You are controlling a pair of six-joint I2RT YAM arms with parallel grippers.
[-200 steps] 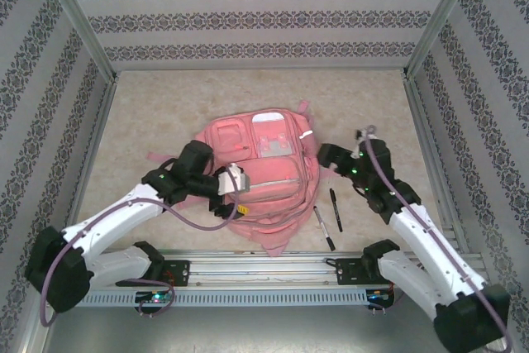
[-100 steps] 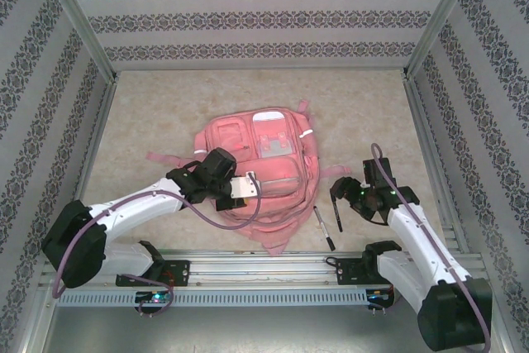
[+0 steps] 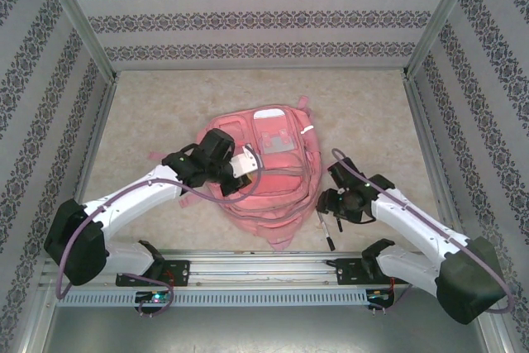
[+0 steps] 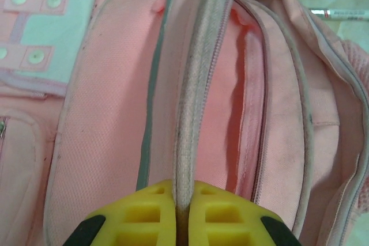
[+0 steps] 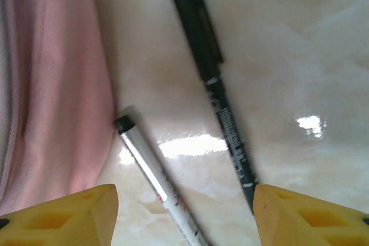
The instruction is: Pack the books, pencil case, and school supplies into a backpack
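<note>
Left gripper [image 4: 181, 214]: shut tight on a raised zip seam of the backpack [image 4: 104, 113]; the seam is pinched between the two yellow fingers.
Backpack: laid flat at the middle of the table [image 3: 165, 113], pockets up, with the seam drawn up from its top face.
Right gripper [image 5: 184, 217]: jaws held wide apart, nothing gripped.
Black pen [image 5: 210, 73]: laid on the table right of the backpack, its end reaching one yellow finger.
Silver-barrelled pen [image 5: 147, 165]: laid between the fingers, its black cap just beside the backpack's right edge.
</note>
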